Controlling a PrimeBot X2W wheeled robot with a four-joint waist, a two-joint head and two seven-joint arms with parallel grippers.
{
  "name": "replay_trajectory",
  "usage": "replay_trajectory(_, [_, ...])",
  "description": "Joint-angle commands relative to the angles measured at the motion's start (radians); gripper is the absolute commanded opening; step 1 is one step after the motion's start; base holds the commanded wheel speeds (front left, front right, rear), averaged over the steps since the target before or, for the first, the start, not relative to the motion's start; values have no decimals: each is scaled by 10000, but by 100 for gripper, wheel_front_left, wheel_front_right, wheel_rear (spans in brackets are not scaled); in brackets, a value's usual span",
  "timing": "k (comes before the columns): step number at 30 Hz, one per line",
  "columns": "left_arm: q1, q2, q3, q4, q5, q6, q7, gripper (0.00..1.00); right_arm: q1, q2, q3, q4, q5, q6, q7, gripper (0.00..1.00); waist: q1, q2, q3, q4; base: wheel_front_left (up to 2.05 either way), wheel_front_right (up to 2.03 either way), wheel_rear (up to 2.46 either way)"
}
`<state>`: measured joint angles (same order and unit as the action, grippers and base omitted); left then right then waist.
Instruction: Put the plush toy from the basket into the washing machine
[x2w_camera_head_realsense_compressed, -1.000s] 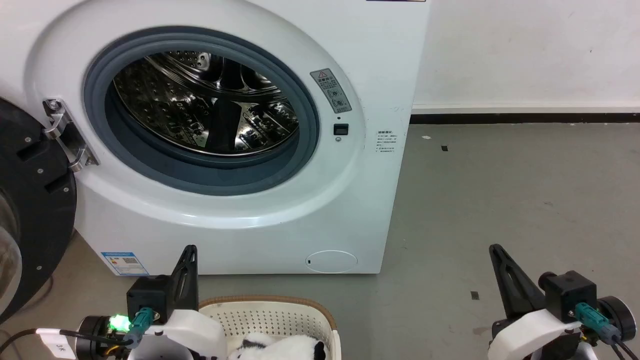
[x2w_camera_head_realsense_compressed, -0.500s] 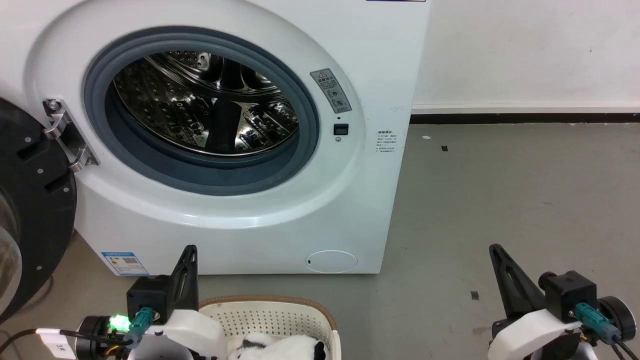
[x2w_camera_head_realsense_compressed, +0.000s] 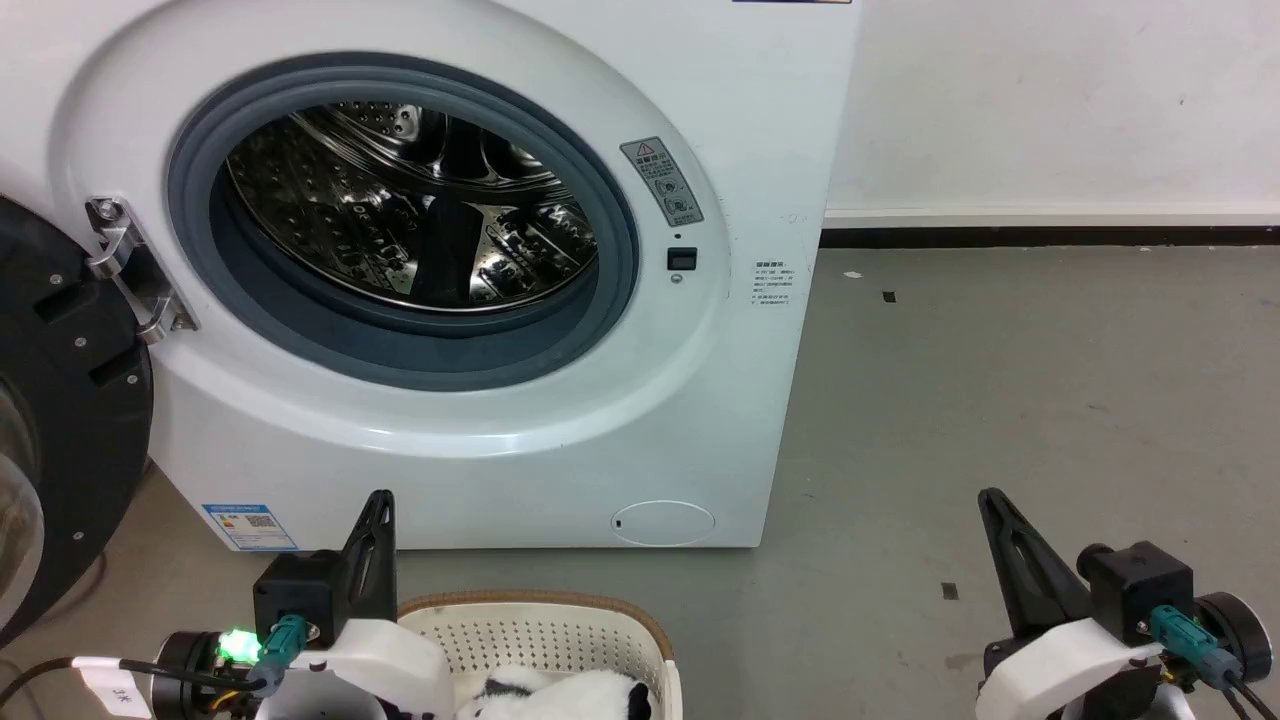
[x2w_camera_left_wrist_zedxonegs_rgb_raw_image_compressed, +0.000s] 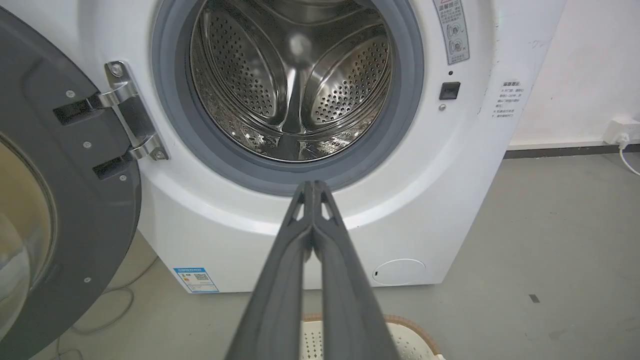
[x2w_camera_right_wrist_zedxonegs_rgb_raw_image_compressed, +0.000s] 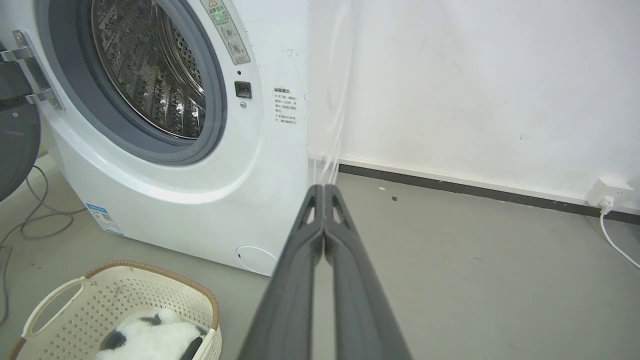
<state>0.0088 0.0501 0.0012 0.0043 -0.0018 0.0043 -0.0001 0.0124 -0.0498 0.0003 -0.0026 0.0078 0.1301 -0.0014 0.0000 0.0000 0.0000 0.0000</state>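
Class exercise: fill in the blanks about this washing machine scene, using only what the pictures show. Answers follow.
1. The plush toy lies inside the basket, which stands on the ____.
2. The washing machine has its black door standing ____.
3. Its steel drum is ____.
4. The left gripper and the right gripper both have their fingers ____, holding nothing.

Missing words: floor; open; empty; shut.

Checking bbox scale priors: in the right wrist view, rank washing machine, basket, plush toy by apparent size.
1. washing machine
2. basket
3. plush toy
Clear despite cropping: the plush toy lies inside the basket.
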Motion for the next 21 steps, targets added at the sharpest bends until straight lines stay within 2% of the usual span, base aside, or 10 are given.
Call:
replay_trajectory(1, [-88,1,-12,-43,18,-43,1,0,-124,-4,-3,26,-78,6,14,0,0,0,0,0,0,0,0])
replay_trajectory(2, [-88,1,-12,-43,18,-43,1,0,-124,-4,-3,26,-78,6,14,0,0,0,0,0,0,0,0])
replay_trajectory(3, [0,0,0,0,0,0,0,100,0,0,0,0,0,0,0,100,0,0,0,0,0,0,0])
replay_trajectory(14, [-93,0,-78,132,-110,132,-174,100,-28,0,-159,-36,185,0,-173,100,0,0,105,-5,0,0,0])
replay_trajectory(21, [-434,0,-196,743,-224,87,-320,100,-182,-1,-313,-74,387,1,-319,100,0,0,435,-32,0,0,0])
